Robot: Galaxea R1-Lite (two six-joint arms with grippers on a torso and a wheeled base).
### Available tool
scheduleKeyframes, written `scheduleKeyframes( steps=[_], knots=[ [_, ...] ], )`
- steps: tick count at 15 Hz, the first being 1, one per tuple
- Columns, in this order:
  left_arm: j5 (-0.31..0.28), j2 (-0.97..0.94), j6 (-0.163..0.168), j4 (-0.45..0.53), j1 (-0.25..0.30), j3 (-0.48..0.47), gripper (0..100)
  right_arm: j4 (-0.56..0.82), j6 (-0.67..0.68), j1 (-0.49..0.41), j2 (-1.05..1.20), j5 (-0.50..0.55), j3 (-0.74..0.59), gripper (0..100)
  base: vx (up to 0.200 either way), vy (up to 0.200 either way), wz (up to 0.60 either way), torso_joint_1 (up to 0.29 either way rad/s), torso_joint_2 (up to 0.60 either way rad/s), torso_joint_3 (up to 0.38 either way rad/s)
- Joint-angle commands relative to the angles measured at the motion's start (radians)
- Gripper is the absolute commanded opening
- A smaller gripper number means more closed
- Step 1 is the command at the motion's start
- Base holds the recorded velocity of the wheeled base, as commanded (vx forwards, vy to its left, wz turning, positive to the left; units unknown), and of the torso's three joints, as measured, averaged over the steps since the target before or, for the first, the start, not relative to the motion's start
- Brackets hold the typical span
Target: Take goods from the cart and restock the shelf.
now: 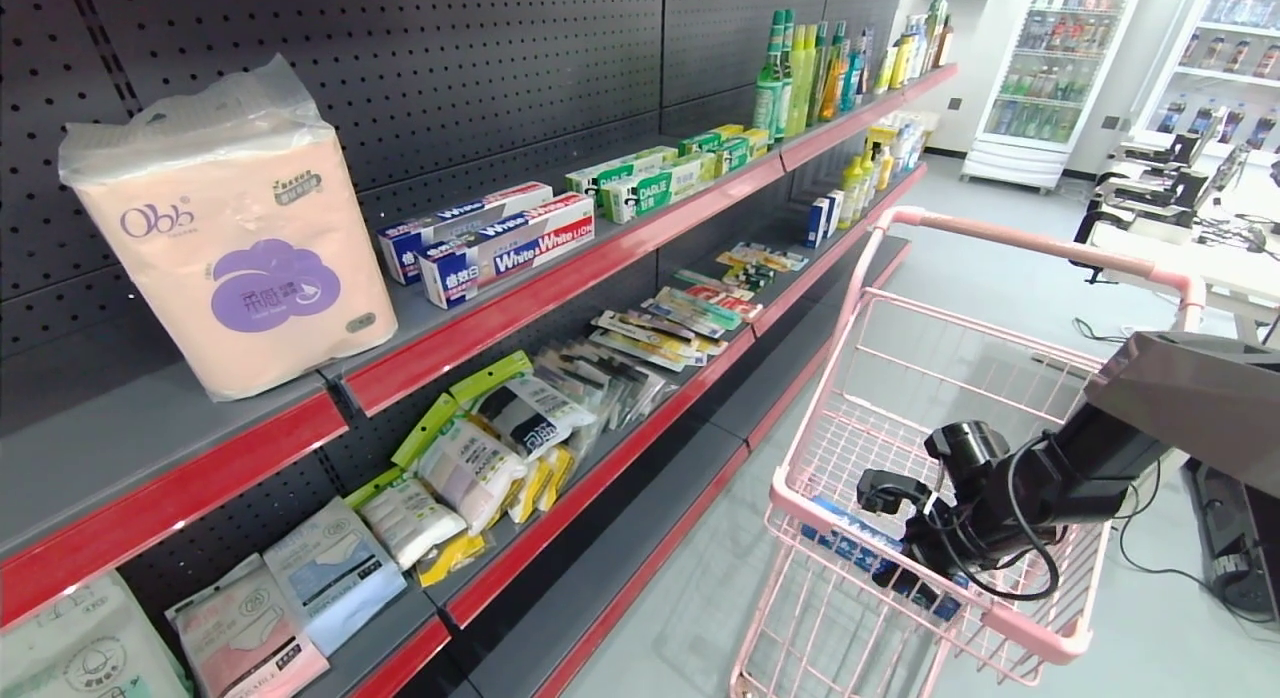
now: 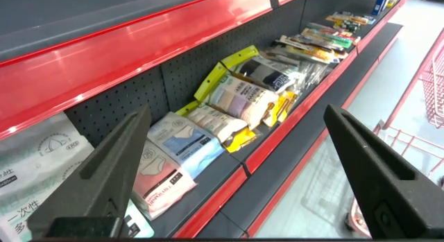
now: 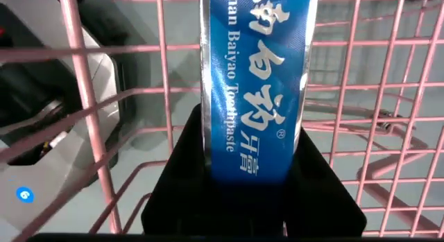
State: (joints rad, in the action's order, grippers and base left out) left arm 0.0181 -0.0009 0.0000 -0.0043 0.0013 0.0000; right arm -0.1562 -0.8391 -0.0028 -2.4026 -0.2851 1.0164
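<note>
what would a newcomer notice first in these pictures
The pink cart at the right stands out, with the right hand down inside it, shut on a blue toothpaste box. Next comes the big peach tissue pack, standing upright at the left end of the top shelf.

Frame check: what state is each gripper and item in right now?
Left gripper: open, empty.
Right gripper: shut on blue box.
Blue box: held inside cart, not yet on shelf.
Tissue pack: upright on top shelf.
White boxes: lying flat on top shelf.
Bottles: upright.
</note>
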Motion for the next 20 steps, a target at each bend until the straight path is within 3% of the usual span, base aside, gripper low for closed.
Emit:
scheduleKeyframes(
  steps=[1,6,8,10,13,16,20],
  knots=[
    [0.000,0.001,0.000,0.000,0.000,0.000,100,-0.006,0.026,-0.005,0.031,-0.002,0.036,0,0.000,0.000,0.00,0.000,0.00,0.000],
    [0.000,0.001,0.000,0.000,0.000,0.000,100,-0.009,0.058,-0.008,0.083,0.004,0.037,0,0.000,0.000,0.00,0.000,0.00,0.000],
    [0.000,0.001,0.000,0.000,0.000,0.000,100,-0.014,0.140,-0.014,0.108,0.026,0.047,0,0.000,0.000,0.00,0.000,0.00,0.000],
    [0.000,0.001,0.000,0.000,0.000,0.000,100,-0.016,0.285,-0.016,0.140,0.109,0.074,0,0.000,0.000,0.00,0.000,0.00,0.000],
    [0.000,0.001,0.000,0.000,0.000,0.000,100,-0.016,0.397,-0.039,0.244,0.195,0.073,0,0.000,0.000,0.00,0.000,0.00,0.000],
    [0.000,0.001,0.000,0.000,0.000,0.000,100,-0.016,0.480,-0.040,0.393,0.270,0.018,0,0.000,0.000,0.00,0.000,0.00,0.000],
    [0.002,0.001,0.000,0.000,0.000,0.000,100,-0.014,0.657,-0.020,0.724,0.379,-0.160,0,0.000,0.000,0.00,0.000,0.00,0.000]
  ],
)
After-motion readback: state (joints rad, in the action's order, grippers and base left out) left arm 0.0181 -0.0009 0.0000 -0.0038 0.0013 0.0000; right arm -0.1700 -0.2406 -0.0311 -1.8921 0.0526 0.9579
